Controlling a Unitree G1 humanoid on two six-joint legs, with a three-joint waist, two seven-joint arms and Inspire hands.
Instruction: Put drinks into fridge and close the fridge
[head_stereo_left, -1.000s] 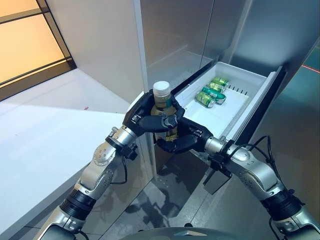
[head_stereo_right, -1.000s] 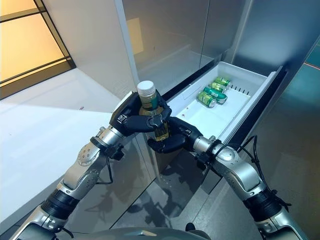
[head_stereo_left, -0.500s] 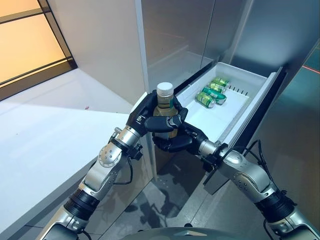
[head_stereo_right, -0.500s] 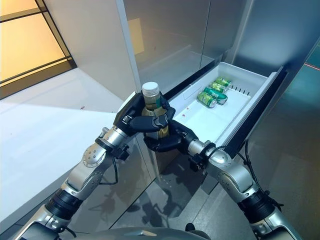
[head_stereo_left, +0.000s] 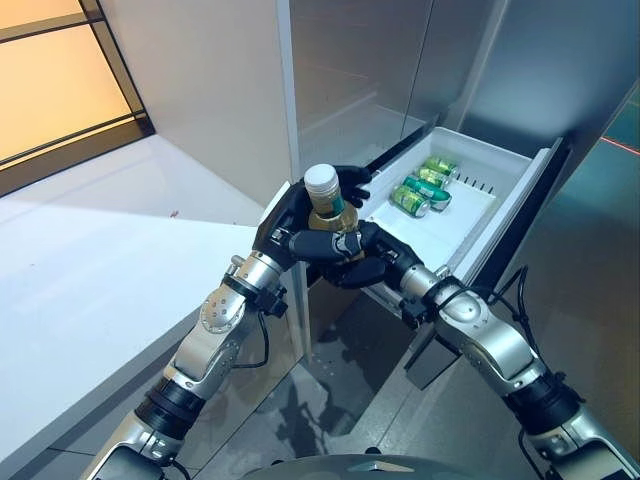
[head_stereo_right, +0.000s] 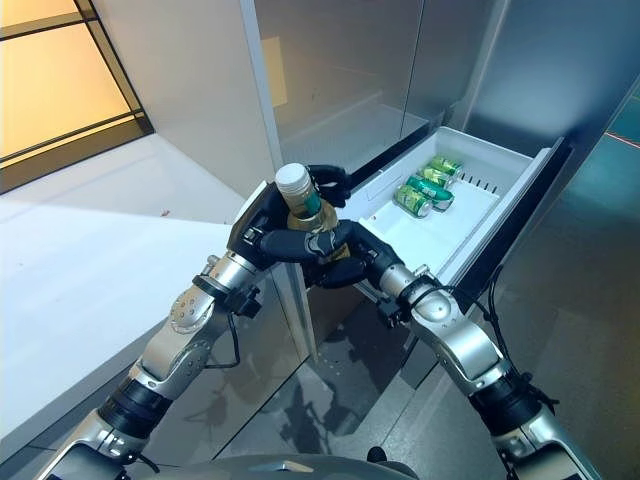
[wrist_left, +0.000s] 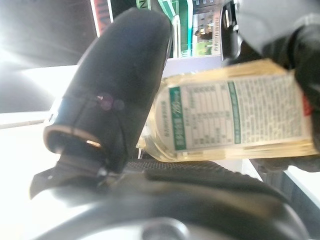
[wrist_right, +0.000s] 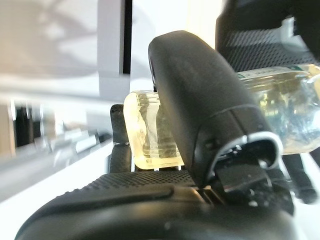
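A clear bottle (head_stereo_left: 330, 211) with a white cap and pale yellow drink is held in the air, tilted, over the near left corner of the open white fridge drawer (head_stereo_left: 477, 218). My left hand (head_stereo_left: 288, 226) is opening round its upper part, its fingers reaching behind the neck. My right hand (head_stereo_left: 362, 264) is curled round its lower part from beneath. The left wrist view shows the labelled bottle (wrist_left: 235, 120) past my thumb (wrist_left: 125, 90). The right wrist view shows the bottle's base (wrist_right: 147, 131) gripped behind my thumb (wrist_right: 200, 100). Green cans (head_stereo_left: 422, 187) lie at the drawer's far end.
The fridge's grey front (head_stereo_left: 350, 70) rises behind the drawer. A white counter (head_stereo_left: 90, 260) stretches to the left. The drawer's dark front panel (head_stereo_left: 520, 220) juts out on the right, above a shiny floor (head_stereo_left: 330, 410).
The bottle has tilted a little and shifted a little toward the drawer. My right hand has closed more tightly round the bottle's lower part; my left fingers now reach behind the neck.
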